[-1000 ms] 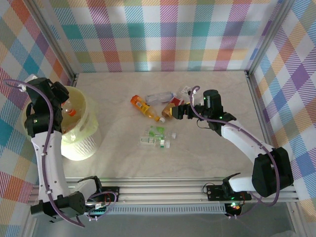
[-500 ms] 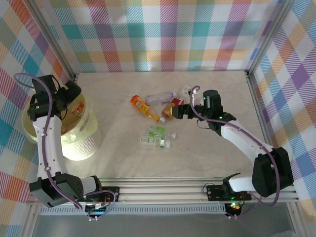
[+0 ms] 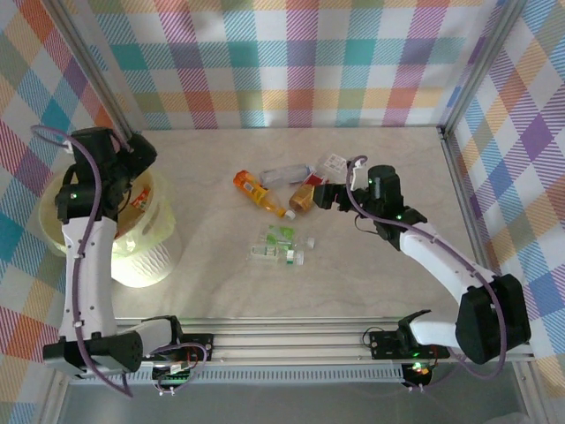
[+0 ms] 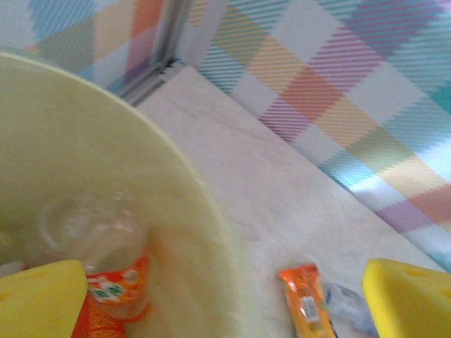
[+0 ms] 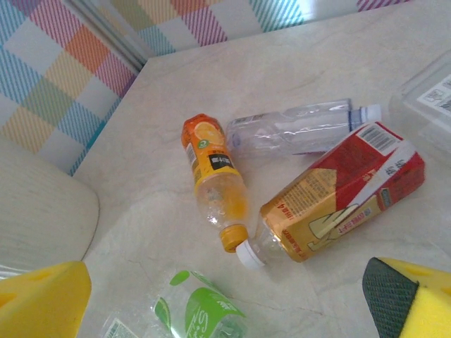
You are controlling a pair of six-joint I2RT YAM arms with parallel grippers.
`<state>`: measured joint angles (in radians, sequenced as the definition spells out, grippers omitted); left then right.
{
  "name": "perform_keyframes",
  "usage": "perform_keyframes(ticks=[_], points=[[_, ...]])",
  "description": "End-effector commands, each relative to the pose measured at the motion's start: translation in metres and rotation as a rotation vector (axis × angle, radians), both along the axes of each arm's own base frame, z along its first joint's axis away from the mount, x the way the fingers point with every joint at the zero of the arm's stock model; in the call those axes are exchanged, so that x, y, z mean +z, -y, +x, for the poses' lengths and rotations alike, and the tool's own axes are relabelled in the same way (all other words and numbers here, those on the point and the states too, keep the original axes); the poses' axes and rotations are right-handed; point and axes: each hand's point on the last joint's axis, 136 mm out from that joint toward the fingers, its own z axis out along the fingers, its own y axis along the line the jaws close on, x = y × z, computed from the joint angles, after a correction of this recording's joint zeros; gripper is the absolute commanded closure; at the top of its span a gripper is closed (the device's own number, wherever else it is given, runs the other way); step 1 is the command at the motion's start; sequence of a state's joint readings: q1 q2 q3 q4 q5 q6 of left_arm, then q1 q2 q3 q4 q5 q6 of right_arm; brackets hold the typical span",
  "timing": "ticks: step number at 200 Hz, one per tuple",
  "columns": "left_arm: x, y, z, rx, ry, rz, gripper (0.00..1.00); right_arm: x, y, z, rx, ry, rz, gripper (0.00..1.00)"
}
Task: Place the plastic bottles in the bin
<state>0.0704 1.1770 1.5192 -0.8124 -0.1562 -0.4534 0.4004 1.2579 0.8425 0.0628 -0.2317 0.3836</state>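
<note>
Table (image 3: 221,291) is bearing several bottles (image 5: 215,179), bin (image 3: 146,256) is holding some; your left gripper (image 4: 225,299) and right gripper (image 5: 225,303) are gaping empty.

Left gripper (image 4: 225,301) opened; orange-label bottle (image 4: 107,290) dropped into bin (image 4: 184,211).

Bin (image 3: 146,261): was set at the table's (image 3: 380,168) 9 o'clock edge.
Bottle in bin (image 4: 106,285): was lodged inside.
Loose bottles (image 3: 258,193): were grouped mid-table, at the bin's 3 o'clock.
Nearer bottles (image 3: 281,240): were laid at their 6 o'clock.
</note>
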Motion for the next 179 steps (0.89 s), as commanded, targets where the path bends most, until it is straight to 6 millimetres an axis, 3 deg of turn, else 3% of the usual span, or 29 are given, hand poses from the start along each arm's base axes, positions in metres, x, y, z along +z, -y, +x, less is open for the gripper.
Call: perform_keyframes(ticks=[1, 29, 98, 129, 145, 179], points=[[0.030, 0.026, -0.003, -0.045, 0.088, 0.044, 0.00, 0.001, 0.010, 0.002, -0.065, 0.012, -0.007, 0.00], [0.035, 0.074, 0.007, -0.161, 0.117, 0.055, 0.00, 0.000, 0.014, 0.000, -0.078, 0.013, -0.019, 0.00], [0.014, 0.203, 0.032, -0.420, 0.056, 0.229, 0.00, -0.006, 0.028, -0.003, -0.141, 0.006, -0.047, 0.00], [-0.026, 0.254, 0.046, -0.626, -0.072, 0.255, 0.00, -0.012, 0.038, -0.001, -0.201, -0.017, -0.071, 0.00], [-0.050, 0.270, 0.048, -0.692, -0.147, 0.255, 0.00, -0.014, 0.041, -0.002, -0.215, -0.030, -0.082, 0.00], [-0.100, 0.275, 0.059, -0.645, -0.285, 0.242, 0.00, -0.018, 0.044, -0.003, -0.233, -0.043, -0.083, 0.00]])
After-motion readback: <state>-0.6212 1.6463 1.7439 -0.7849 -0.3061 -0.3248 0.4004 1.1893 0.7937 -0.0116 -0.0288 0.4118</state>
